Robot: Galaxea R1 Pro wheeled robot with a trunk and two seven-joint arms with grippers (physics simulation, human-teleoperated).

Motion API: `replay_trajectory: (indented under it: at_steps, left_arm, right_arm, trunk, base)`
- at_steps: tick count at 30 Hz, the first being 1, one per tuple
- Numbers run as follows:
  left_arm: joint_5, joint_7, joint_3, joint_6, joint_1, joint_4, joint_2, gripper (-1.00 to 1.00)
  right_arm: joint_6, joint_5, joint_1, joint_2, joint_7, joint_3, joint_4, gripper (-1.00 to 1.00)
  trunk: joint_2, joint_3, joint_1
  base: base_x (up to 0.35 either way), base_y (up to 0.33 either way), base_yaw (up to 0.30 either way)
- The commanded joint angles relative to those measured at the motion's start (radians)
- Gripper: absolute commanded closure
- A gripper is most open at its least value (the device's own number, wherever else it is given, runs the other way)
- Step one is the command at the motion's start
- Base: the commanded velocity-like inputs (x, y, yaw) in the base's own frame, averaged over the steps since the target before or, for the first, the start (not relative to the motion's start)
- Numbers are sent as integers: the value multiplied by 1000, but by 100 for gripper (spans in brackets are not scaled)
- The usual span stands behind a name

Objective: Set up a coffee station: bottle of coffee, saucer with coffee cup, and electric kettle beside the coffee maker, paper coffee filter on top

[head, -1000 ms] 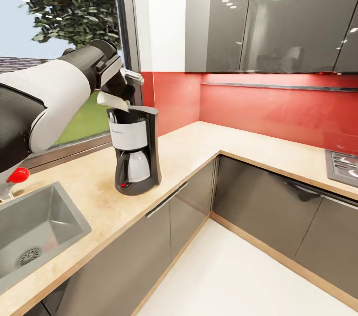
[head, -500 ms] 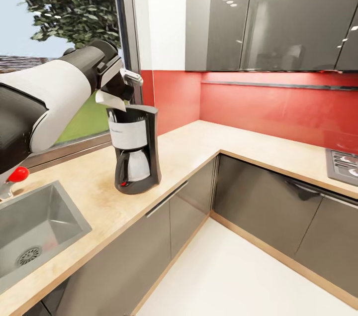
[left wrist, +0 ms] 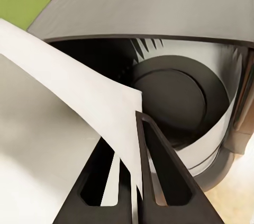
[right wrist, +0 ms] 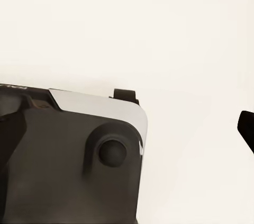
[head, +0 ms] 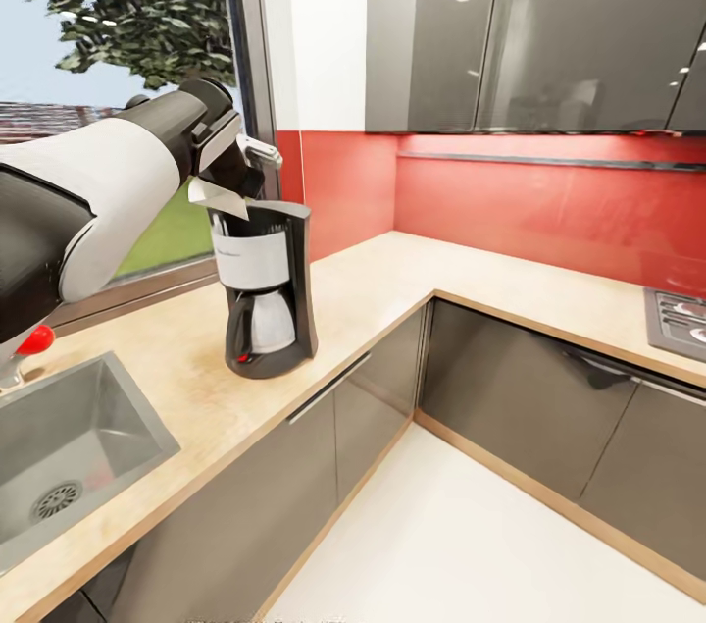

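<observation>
**Q:** What sits at the left of the head view?

**A:** A steel sink [head: 69,446] set into the kitchen countertop [head: 392,280]. Above it, the left arm reaches toward the coffee maker.

**Q:** And the left gripper [head: 238,183]?

**A:** Its fingers [left wrist: 153,176] are pinched on the paper coffee filter [head: 218,198], a white sheet held directly over the open top of the coffee maker [head: 265,299]. The machine stands upright on the countertop, right of the sink.

**Q:** The right gripper?

**A:** I cannot tell its state; the right wrist view shows a dark robot part over pale floor.
</observation>
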State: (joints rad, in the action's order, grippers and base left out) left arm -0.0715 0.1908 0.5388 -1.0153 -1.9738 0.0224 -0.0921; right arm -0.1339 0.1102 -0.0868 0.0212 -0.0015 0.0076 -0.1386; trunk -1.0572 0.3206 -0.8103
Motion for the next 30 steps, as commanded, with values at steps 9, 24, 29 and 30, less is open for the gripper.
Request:
replay_trajectory:
  at_steps: [9,24,29,30]
  left_arm:
    - [-5,3,9,-3,-1,1,1,100]
    - [-5,3,9,-3,0,1,2,100]
    - [-5,3,9,-3,0,1,2,100]
    - [-5,3,9,-3,0,1,2,100]
  right_arm:
    - [-3,9,-1,0,0,0,1,-100]
    - [-3,9,-1,0,0,0,1,-100]
    - [-3,9,-1,0,0,0,1,-100]
    - [-3,9,-1,0,0,0,1,-100]
  trunk:
    - [-1,13,0]
    - [-1,19,0]
    - [-1,19,0]
    - [-1,19,0]
  base:
    - [0,0,0]
    - [29,0,0]
    - [5,0,0]
    - [1,0,0]
